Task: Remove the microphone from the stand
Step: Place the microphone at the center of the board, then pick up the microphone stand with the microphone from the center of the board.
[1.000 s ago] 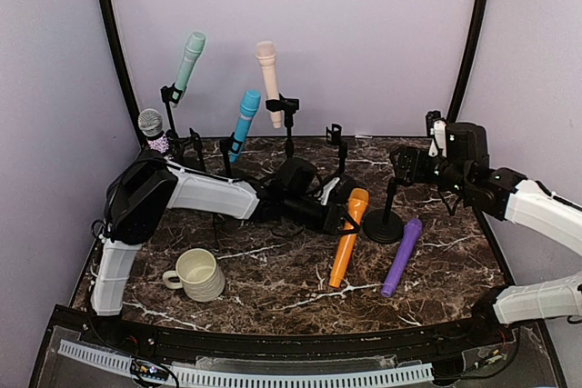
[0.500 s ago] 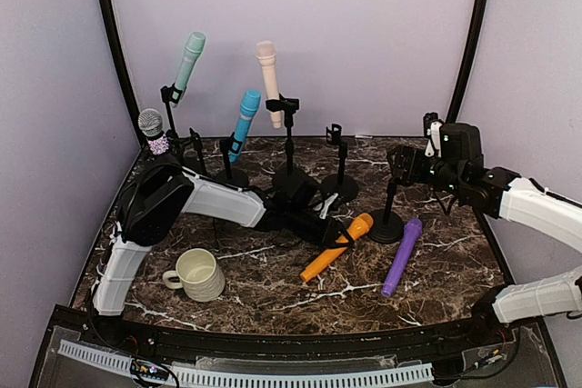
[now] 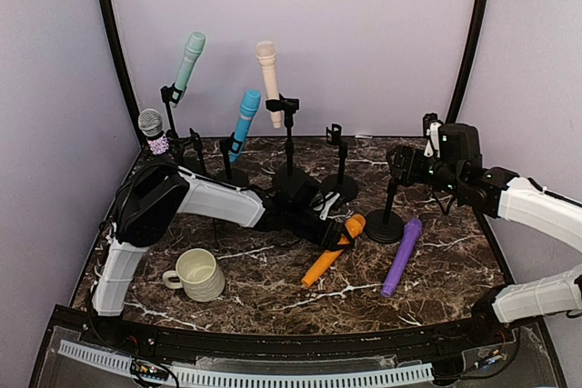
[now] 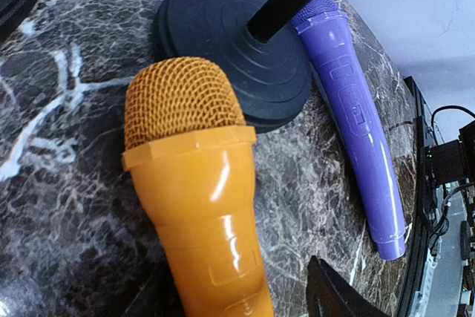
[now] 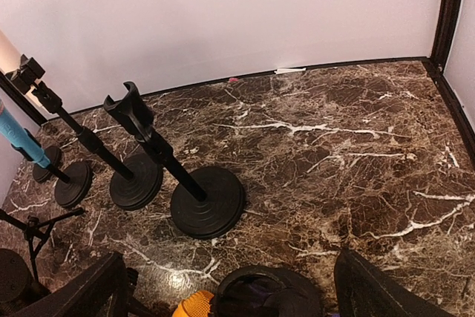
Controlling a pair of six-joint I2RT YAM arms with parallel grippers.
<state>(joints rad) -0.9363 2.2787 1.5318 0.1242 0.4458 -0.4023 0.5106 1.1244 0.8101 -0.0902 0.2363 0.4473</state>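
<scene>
The orange mic [image 4: 191,183] lay flat on the bench [image 3: 273,302], out of the stand [image 3: 386,223], with its head just beside the stand's base and near a purple mic [image 3: 402,256]. The left tool [image 4: 237,298] straddled its handle with jaws slack, evidently a release. The right tool [image 5: 226,272] hung wide open and empty by the stand, probably to steady it.

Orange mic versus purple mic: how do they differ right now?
The orange mic lies between the open fingers of the left gripper; the purple mic lies free. Orange slants left of the stand base; purple runs straighter, on its right. Orange has a bulging mesh head; purple has one too. Both lie flat on the table, heads by that base.
</scene>
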